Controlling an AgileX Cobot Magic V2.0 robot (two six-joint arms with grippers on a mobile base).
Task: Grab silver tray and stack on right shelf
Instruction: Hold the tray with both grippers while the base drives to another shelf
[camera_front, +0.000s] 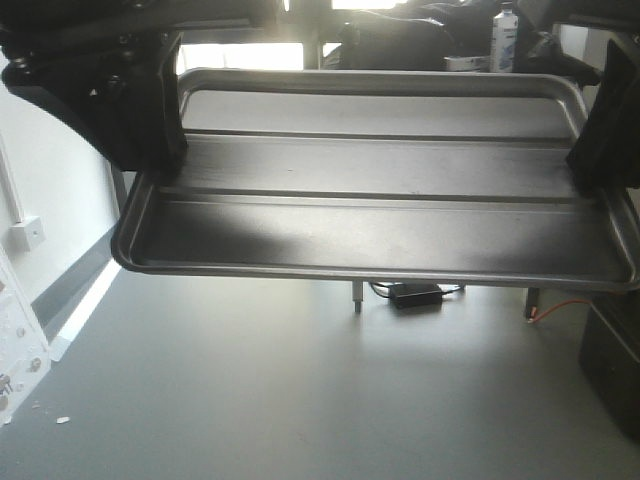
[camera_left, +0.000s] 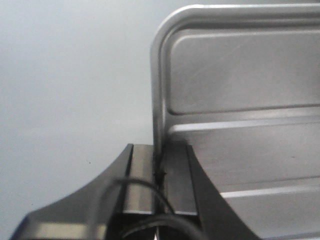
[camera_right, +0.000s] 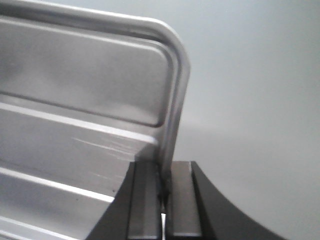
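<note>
The silver tray (camera_front: 380, 190) hangs in the air across the front view, its floor with two long ridges facing the camera. My left gripper (camera_front: 150, 150) is shut on its left rim and my right gripper (camera_front: 600, 150) is shut on its right rim. In the left wrist view the tray (camera_left: 240, 100) rises from between the pads of the left gripper (camera_left: 160, 175), which pinch its rim. The right wrist view shows the tray (camera_right: 90, 100) with its rim clamped in the right gripper (camera_right: 164, 185). The right shelf is out of view.
Grey floor (camera_front: 300, 400) lies below the tray. A white wall with a socket (camera_front: 30, 232) stands at the left. A black box (camera_front: 612, 370) sits at the right, with a power adapter (camera_front: 415, 296) and an orange cable (camera_front: 555, 310) on the floor. A bottle (camera_front: 505, 38) stands behind.
</note>
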